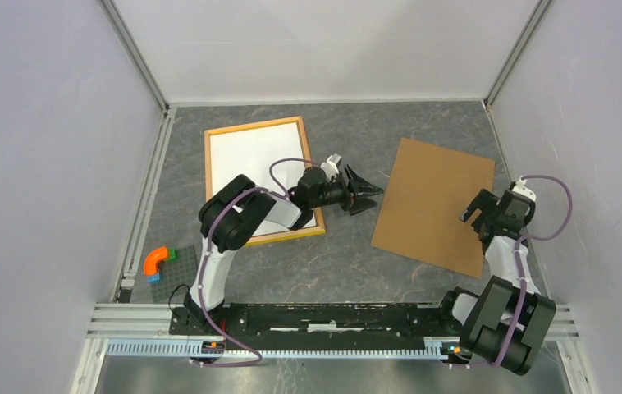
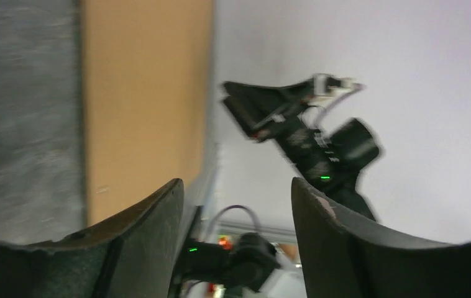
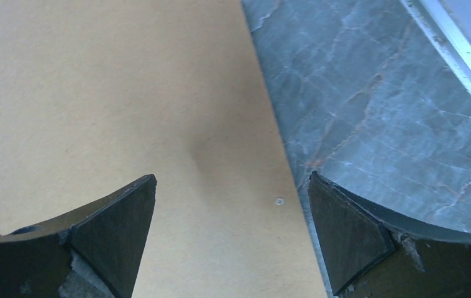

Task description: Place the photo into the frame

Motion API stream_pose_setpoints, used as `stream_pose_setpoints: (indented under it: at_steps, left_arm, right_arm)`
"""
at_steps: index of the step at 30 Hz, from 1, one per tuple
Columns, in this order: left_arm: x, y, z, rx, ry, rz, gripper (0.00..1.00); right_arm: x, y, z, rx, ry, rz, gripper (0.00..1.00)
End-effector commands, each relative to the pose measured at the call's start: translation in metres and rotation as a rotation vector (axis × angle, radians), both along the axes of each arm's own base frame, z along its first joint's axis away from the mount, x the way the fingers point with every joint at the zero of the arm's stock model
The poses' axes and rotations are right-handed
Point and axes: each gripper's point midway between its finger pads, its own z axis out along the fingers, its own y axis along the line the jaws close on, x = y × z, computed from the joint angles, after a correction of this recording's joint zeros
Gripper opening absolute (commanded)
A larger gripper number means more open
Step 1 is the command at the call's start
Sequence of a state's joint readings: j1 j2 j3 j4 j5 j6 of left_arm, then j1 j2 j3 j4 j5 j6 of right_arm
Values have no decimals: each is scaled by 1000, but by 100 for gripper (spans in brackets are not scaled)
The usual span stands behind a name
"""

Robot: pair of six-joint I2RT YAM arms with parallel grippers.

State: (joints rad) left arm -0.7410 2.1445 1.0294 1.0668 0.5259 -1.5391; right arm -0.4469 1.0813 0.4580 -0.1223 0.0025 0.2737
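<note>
Grey table [image 1: 340, 263] carries the frame [image 1: 253, 125], the photo [image 1: 250, 160] white-back-up inside it; right of the frame my left pincer [image 1: 372, 197] gapes empty, and farther right my right pincer [image 3: 233, 177], wide and empty, hovers over the edge of the backing panel [image 1: 431, 205], presumably to lift it.

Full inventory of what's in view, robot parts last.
frame: 1, orange-yellow, left of centre on the table
photo: 1, white side up, lying inside the frame
backing panel: 1, brown, right of centre, flat and skewed
curved piece: 1, orange, near left edge, on the blocks
blocks: 2 that I can make out, green and blue, near left edge
table: 1, grey marbled
left tool: 1, black, open and empty, between the frame and the panel
right tool: 1, black, open and empty, over the panel's right edge
</note>
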Motion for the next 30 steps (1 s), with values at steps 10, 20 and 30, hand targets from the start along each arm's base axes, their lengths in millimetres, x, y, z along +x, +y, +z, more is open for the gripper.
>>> stream_pose_setpoints:
  at_steps: [10, 20, 30]
  left_arm:
    - [-7, 13, -75, 670, -166, -27, 90]
    - [-23, -8, -100, 785, -114, -54, 95]
    - [-21, -30, -41, 337, -3, -100, 93]
  right_arm:
    - [3, 1, -26, 126, -43, 2, 98]
    - [1, 20, -32, 185, -81, 56, 97]
    - [1, 46, -38, 252, -105, 130, 96]
